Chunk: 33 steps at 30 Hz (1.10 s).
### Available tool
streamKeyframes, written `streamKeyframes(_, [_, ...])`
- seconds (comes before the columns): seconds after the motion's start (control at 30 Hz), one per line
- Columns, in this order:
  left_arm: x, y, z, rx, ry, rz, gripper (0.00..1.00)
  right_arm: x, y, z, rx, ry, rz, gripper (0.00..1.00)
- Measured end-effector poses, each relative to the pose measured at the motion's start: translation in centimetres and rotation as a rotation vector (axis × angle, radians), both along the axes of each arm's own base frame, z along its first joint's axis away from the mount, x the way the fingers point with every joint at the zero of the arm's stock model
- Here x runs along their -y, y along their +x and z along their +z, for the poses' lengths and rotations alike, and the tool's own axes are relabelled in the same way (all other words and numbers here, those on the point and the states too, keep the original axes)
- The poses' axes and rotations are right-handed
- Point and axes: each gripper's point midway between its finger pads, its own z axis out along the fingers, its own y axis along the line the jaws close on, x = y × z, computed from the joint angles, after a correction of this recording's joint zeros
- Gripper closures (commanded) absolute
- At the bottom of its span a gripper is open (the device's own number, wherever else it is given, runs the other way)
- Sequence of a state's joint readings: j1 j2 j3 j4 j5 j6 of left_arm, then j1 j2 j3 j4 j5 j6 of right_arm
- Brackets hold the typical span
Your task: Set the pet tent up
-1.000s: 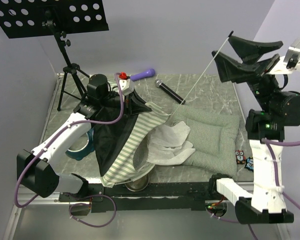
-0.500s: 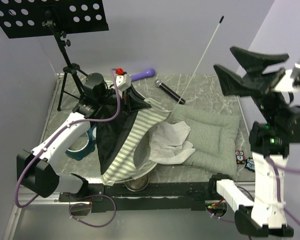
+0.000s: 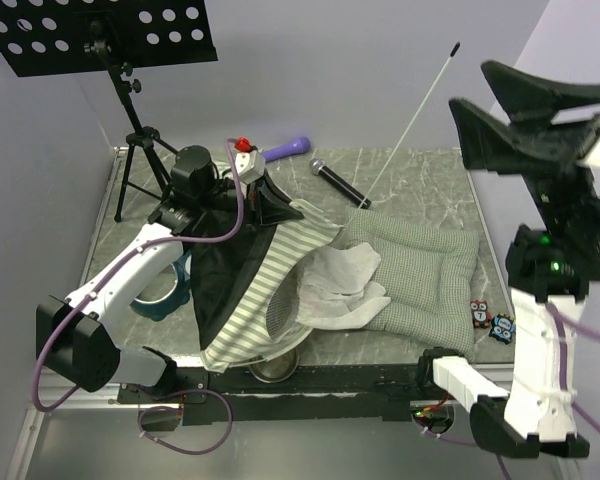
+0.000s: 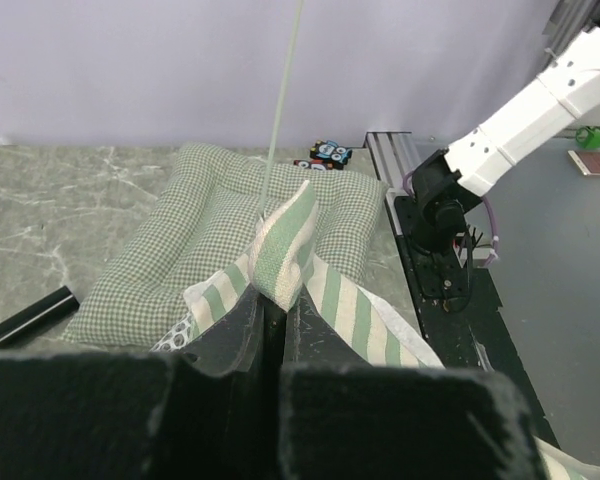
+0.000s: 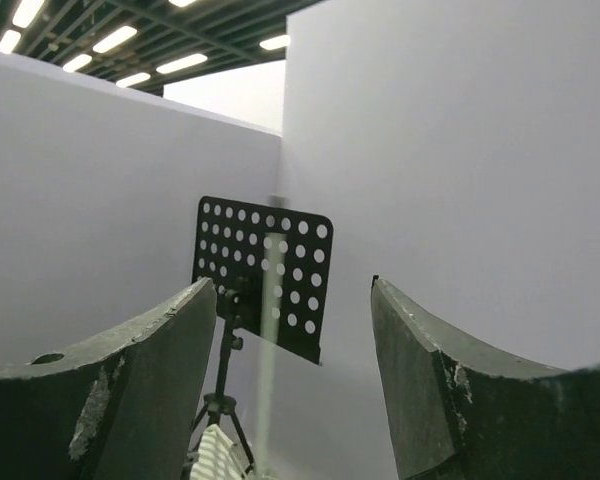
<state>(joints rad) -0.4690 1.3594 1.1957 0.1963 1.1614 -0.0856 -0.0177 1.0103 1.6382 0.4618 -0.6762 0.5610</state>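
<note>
Since a second ago the right arm has lifted and swung rightward. The pole (image 3: 410,125), which then ran up to the right pincer (image 3: 470,85), now slants free, its dark tip up and to the left of that pincer. The right pincer stands spread wide, with nothing between its fingers in the overhead view. In the right wrist view the pole (image 5: 265,350) is only a pale blur in the gap, and contact cannot be told there. The pole's foot ends by the far left corner of the cushion (image 3: 420,270), near a microphone (image 3: 340,183) lying on the counter (image 3: 430,170).

The left pincer (image 3: 268,205) has not shifted. It is pressed together on a striped fold of the tent (image 3: 255,290), holding it raised over the counter's left half. The left wrist view shows the pincer (image 4: 272,315) pinching that green-and-white fold, with the pole (image 4: 283,100) rising right behind it.

The tent hangs collapsed from this grip: dark lining (image 3: 220,265) to the left, stripes in the middle, white mesh (image 3: 335,285) spilling onto the cushion's near left corner. Its lower hem drapes over the counter's near edge, above a steel bowl (image 3: 273,368). A teal bowl holder (image 3: 165,295) sits left of the tent, partly behind the left arm. Two small owl figures (image 3: 490,318) lie just beside the cushion's near right corner.
</note>
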Motion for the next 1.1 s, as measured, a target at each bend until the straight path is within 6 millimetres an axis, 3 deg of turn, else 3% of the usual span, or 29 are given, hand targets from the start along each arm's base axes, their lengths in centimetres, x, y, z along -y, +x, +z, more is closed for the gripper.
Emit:
streamKeyframes(0.1, [0.3,-0.4,-0.1,0.011,0.003,-0.017,0.99,0.1,2.5,-0.3,-0.049,0.017,0.012,0.32])
streamKeyframes(0.33, [0.8,-1.1,-0.5,0.009,0.014,-0.037,0.99,-1.3,5.6,-1.4,-0.132,0.03,0.079,0.56])
streamKeyframes(0.63, [0.8,-1.1,-0.5,0.003,0.014,-0.038,0.99,-2.1,3.5,-0.8,-0.084,0.018,0.122,0.62])
streamKeyframes(0.8, [0.8,-1.1,-0.5,0.005,0.014,-0.038,0.99,-2.6,2.9,-0.9,-0.074,0.008,0.15,0.81])
streamKeyframes(0.9, [0.8,-1.2,-0.5,0.0,0.014,-0.038,0.99,-2.6,2.9,-1.1,-0.076,0.007,0.152,1.0])
streamKeyframes(1.1, [0.9,-1.1,0.3,-0.016,-0.008,-0.028,0.99,-2.7,3.2,-1.8,-0.084,-0.008,0.133,1.0])
